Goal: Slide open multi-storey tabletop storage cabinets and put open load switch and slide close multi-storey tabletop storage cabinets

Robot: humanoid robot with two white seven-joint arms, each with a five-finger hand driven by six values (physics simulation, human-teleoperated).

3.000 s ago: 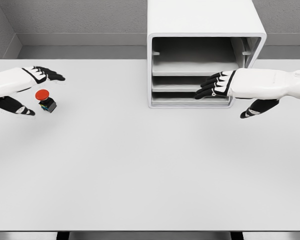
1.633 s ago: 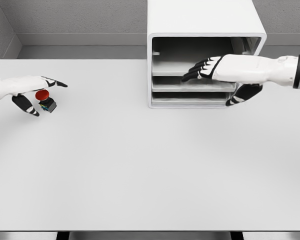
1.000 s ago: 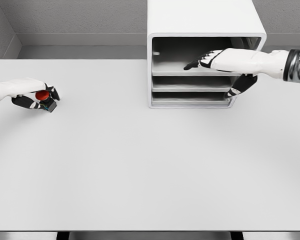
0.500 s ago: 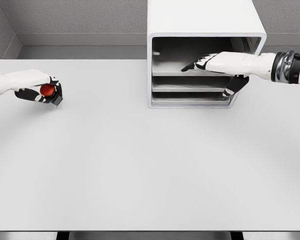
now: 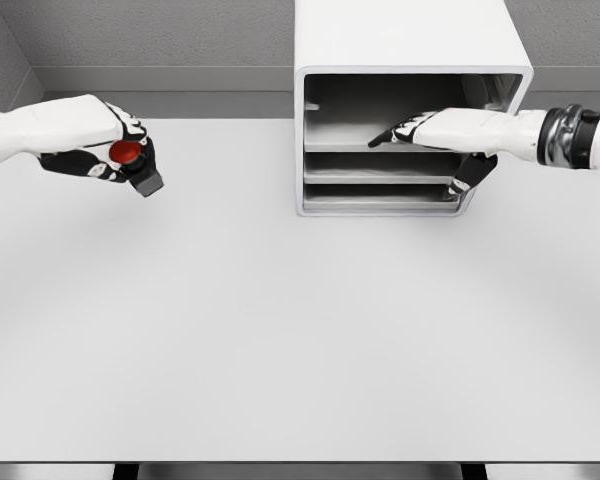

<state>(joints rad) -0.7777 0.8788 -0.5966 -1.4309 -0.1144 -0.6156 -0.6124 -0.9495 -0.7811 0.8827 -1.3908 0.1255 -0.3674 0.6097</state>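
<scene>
Lifted off the worktop (image 5: 300,330) now: left hand (image 5: 100,145) pinching the half-hidden red-capped black load switch (image 5: 135,165), body tilted down-right; right hand (image 5: 445,135) spread inside the white cabinet (image 5: 405,40).

The left arm comes in from the left edge near the top, its white forearm lying almost level. The left hand (image 5: 105,145) has its dark fingers (image 5: 80,165) curled under and around a small switch (image 5: 132,163) with a red button, which it holds raised off the worktop. The right arm reaches in from the right edge, a dark and metal band showing at the wrist. The right hand (image 5: 440,135) is stretched flat, fingers (image 5: 388,134) pointing left and laid over the top shelf, with the thumb (image 5: 470,175) hanging below it.
</scene>
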